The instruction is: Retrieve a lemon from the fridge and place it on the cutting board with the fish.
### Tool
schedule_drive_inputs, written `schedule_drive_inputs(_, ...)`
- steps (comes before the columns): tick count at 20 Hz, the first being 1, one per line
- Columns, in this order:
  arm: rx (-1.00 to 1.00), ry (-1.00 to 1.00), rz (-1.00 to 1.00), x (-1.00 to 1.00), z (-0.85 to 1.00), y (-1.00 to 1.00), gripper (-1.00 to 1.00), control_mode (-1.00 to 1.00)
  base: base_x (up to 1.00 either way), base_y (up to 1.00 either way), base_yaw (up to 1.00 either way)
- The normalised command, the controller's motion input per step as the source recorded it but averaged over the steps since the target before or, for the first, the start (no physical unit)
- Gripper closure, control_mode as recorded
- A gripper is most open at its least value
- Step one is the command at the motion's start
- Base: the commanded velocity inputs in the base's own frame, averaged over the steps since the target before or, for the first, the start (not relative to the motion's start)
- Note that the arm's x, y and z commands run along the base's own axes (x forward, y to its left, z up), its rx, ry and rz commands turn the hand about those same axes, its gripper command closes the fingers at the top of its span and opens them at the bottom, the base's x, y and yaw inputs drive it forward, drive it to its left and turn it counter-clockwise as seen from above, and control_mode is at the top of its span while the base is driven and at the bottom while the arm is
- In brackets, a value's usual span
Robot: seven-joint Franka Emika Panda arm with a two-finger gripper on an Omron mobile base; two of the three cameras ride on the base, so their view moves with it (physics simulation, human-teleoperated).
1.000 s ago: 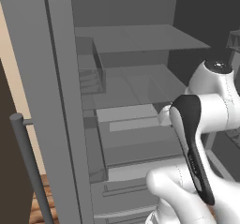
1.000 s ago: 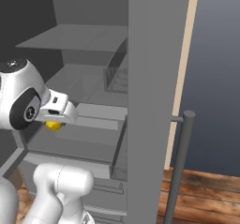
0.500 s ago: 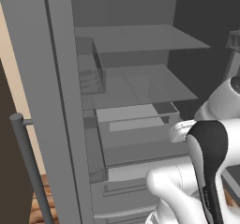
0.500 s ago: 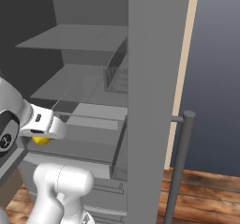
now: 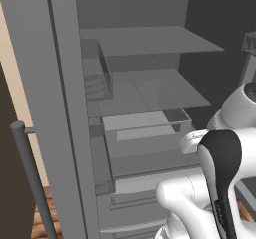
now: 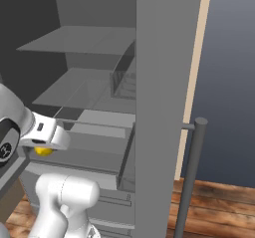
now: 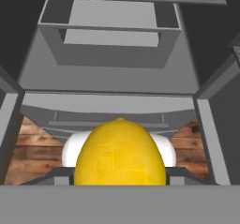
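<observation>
The bright yellow lemon (image 7: 120,153) sits between my gripper's (image 7: 120,175) two dark fingertips, and the gripper is shut on it. From the right base view the lemon (image 6: 43,151) peeks out under the white hand (image 6: 46,141), low and in front of the open fridge (image 6: 164,107). In the left base view the hand (image 5: 192,140) hangs just outside the fridge's (image 5: 145,83) pulled-out drawer. The cutting board and the fish are out of view.
Both fridge doors stand open, each with a long bar handle (image 6: 191,172) (image 5: 30,173). Inside are glass shelves (image 5: 150,40) and an open drawer (image 5: 145,128). Lower drawers (image 7: 110,117) and wooden floor (image 6: 219,207) lie below.
The hand has drawn back out of the fridge and sunk lower, carrying the lemon with it. The grip on the lemon is unchanged.
</observation>
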Motion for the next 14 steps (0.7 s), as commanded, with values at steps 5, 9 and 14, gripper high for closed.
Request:
schedule_drive_inputs(5, 0.0, 0.0, 0.0, 0.0, 0.0, 0.0, 1.0, -1.0, 0.0, 0.0, 0.0)
schedule_drive_inputs(9, 0.0, 0.0, 0.0, -0.08, 0.0, 0.0, 1.0, -1.0, 0.0, 0.0, 0.0)
schedule_drive_inputs(14, 0.0, 0.0, 0.0, -0.19, 0.0, 0.0, 1.0, 1.0, -0.47, 0.0, -0.02)
